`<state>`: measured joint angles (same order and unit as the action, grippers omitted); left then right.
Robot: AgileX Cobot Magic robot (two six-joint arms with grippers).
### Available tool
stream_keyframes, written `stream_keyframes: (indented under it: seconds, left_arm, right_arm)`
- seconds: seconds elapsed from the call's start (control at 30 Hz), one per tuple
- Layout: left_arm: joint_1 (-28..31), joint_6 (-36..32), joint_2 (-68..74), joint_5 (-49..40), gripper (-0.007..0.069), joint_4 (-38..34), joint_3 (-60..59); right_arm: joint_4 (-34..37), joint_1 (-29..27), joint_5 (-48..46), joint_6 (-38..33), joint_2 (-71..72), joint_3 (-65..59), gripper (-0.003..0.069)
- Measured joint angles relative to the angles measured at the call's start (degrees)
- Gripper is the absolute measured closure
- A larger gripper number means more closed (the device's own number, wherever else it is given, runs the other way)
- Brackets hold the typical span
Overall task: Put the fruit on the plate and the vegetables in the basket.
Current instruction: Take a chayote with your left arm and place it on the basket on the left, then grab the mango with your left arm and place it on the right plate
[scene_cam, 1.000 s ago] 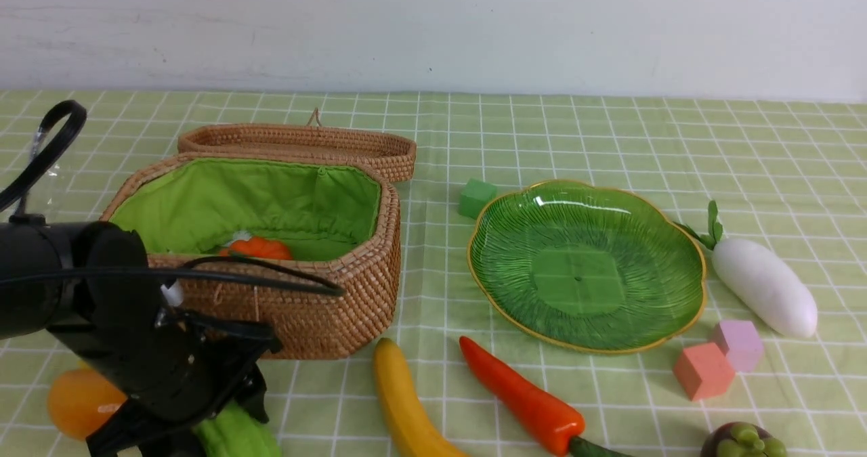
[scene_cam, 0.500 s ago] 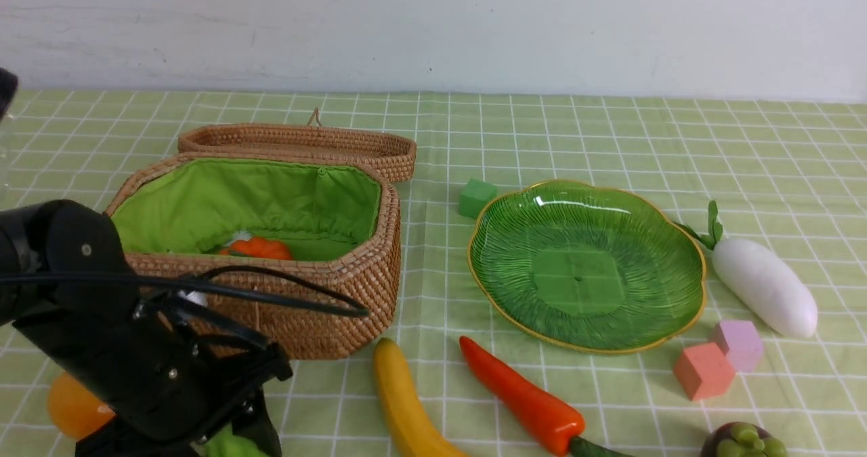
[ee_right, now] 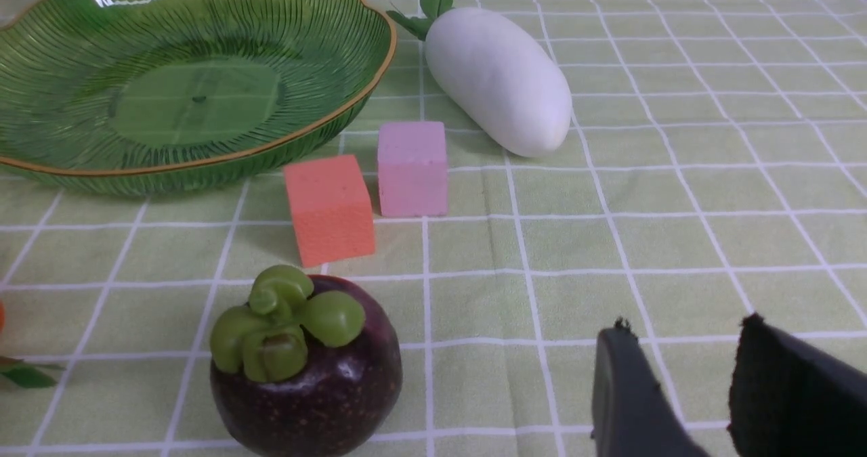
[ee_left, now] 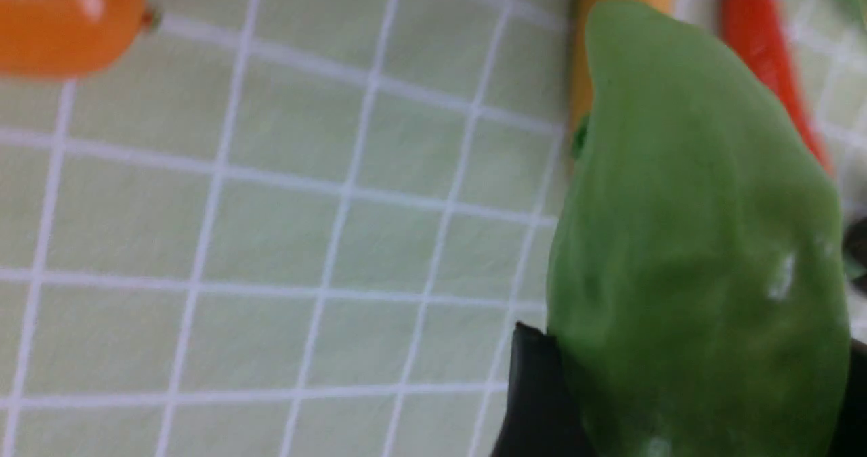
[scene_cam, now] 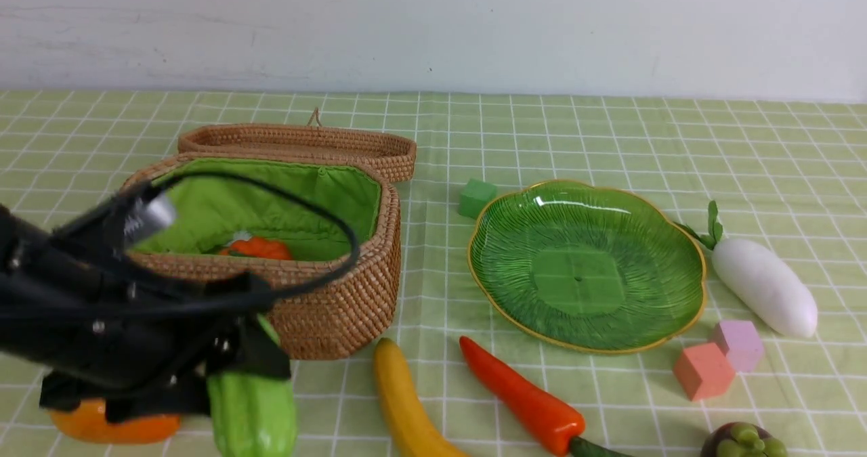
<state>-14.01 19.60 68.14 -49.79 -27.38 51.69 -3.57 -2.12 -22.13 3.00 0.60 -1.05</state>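
Left gripper (scene_cam: 238, 365) clamped across the gourd (scene_cam: 254, 413), which hangs nose-down just in front of the basket (scene_cam: 339, 294), beside the mango (scene_cam: 101, 426). It is held by its upper end, presumably so the body can clear the wicker wall and drop inside. Right gripper (ee_right: 698, 389), jaws partly apart and empty, hovers over the cloth (ee_right: 677, 240) near the mangosteen (ee_right: 305, 376). The plate (scene_cam: 582, 267) holds no fruit.

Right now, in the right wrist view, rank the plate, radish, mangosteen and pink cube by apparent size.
1. plate, though the frame edge crops it.
2. mangosteen, which sits nearer the camera.
3. radish.
4. pink cube.
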Motion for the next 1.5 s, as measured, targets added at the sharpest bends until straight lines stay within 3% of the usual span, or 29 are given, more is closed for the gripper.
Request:
stream_keyframes:
  seconds: [0.17,0.37,0.57,0.73,1.0,1.13,1.3,1.43,1.5]
  left_arm:
    - [0.0,3.6,1.64,6.99,0.0179,0.35,7.72]
    - [0.0,19.66,11.46,16.8,0.0179,7.33,15.29]
    - [0.0,37.54,21.29,19.95,0.0179,10.67,16.97]
    - [0.0,42.82,26.12,20.58,0.0179,12.35,16.97]
    - [0.0,41.4,26.65,21.27,0.0136,13.01,17.08]
    - [0.0,37.72,24.92,21.27,0.0057,13.15,17.08]
    - [0.0,31.61,20.73,20.18,0.0039,14.15,17.08]
    - [0.0,20.71,15.62,16.04,0.0039,16.92,17.08]
    - [0.0,9.2,10.4,9.58,0.0039,19.5,17.08]
  right_arm:
    - [0.0,0.0,0.0,0.0,0.0,0.0,0.0417]
    - [0.0,0.0,0.0,0.0,0.0,0.0,0.0417]
    - [0.0,0.0,0.0,0.0,0.0,0.0,0.0417]
    - [0.0,0.0,0.0,0.0,0.0,0.0,0.0417]
    - [0.0,0.0,0.0,0.0,0.0,0.0,0.0417]
    - [0.0,0.0,0.0,0.0,0.0,0.0,0.0417]
    - [0.0,0.0,0.0,0.0,0.0,0.0,0.0417]
    - [0.0,0.0,0.0,0.0,0.0,0.0,0.0417]
    - [0.0,0.0,0.0,0.0,0.0,0.0,0.0417]
